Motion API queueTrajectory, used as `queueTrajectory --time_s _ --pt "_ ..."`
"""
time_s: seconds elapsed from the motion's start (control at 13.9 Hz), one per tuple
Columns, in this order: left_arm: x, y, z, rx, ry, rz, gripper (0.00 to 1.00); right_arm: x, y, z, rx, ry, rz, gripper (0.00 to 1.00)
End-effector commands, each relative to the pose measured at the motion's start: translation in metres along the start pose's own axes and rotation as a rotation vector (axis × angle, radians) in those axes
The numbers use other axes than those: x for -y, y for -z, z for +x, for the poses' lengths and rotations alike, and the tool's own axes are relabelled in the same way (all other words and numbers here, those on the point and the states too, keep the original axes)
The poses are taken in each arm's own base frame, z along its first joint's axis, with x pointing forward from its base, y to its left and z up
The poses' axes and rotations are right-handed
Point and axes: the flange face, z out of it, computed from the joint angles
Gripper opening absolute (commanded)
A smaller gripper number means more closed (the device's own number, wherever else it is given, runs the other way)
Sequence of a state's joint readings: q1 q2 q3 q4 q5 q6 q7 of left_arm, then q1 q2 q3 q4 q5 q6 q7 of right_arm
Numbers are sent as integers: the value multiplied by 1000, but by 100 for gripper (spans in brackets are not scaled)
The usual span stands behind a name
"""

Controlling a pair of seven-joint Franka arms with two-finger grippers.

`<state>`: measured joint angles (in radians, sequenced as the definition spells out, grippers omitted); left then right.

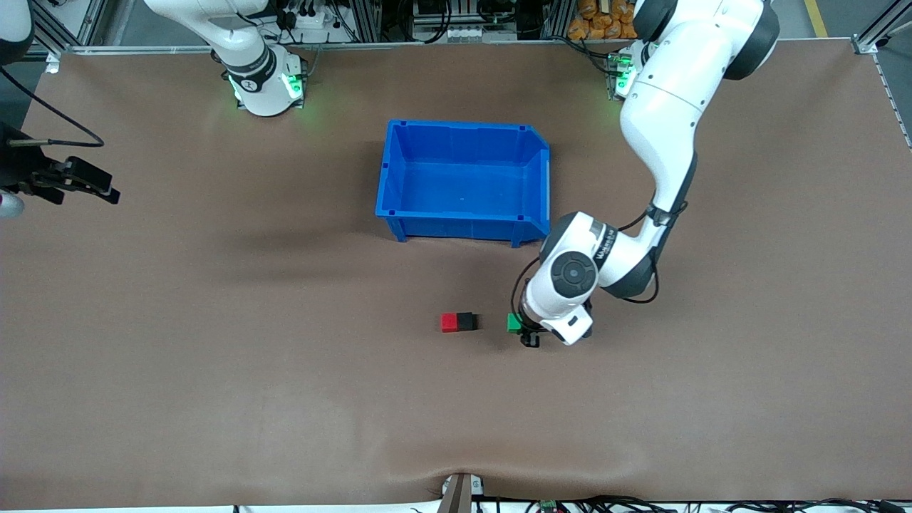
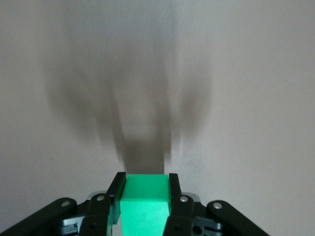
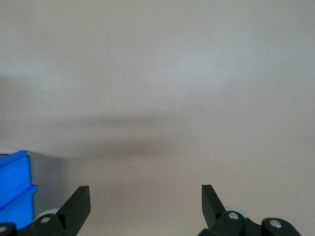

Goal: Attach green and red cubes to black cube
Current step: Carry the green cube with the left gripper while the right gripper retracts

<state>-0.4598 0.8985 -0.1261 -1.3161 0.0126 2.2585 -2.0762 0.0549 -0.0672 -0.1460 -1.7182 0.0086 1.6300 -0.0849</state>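
Two cubes already joined: red cube and black cube sit touching side by side on the brown table, red toward the right arm's end, black toward the left arm's end. Both lie nearer the front camera than the blue bin, well apart from it. Green cube is in the left gripper, low over the table just beside the black cube on the left arm's end, with a visible gap between green and black, so not touching. Left wrist view confirms the grip: green cube clamped between both fingers, fingers pressed against opposite faces, cube's shadow on the table just ahead. Cannot tell if the cube touches the table surface. Right gripper is moving high over the right arm's end of the table, well apart from the cubes. Right wrist view shows its fingers spread wide with nothing between them, a corner of the blue bin at the edge.
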Motion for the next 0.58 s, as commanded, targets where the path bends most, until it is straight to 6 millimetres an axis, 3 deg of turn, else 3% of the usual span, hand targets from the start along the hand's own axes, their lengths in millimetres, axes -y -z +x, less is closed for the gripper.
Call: queueTrajectory --time_s 0.0,0.14,0.5 --pt "-3 -14 -18 3 36 3 0 6 38 -2 -2 20 -27 100" --pt "1 -19 -38 5 54 -13 0 4 49 -1 -24 6 -18 100" --pt "6 -21 -48 -7 37 -28 0 14 58 -9 -4 -114 -8 100"
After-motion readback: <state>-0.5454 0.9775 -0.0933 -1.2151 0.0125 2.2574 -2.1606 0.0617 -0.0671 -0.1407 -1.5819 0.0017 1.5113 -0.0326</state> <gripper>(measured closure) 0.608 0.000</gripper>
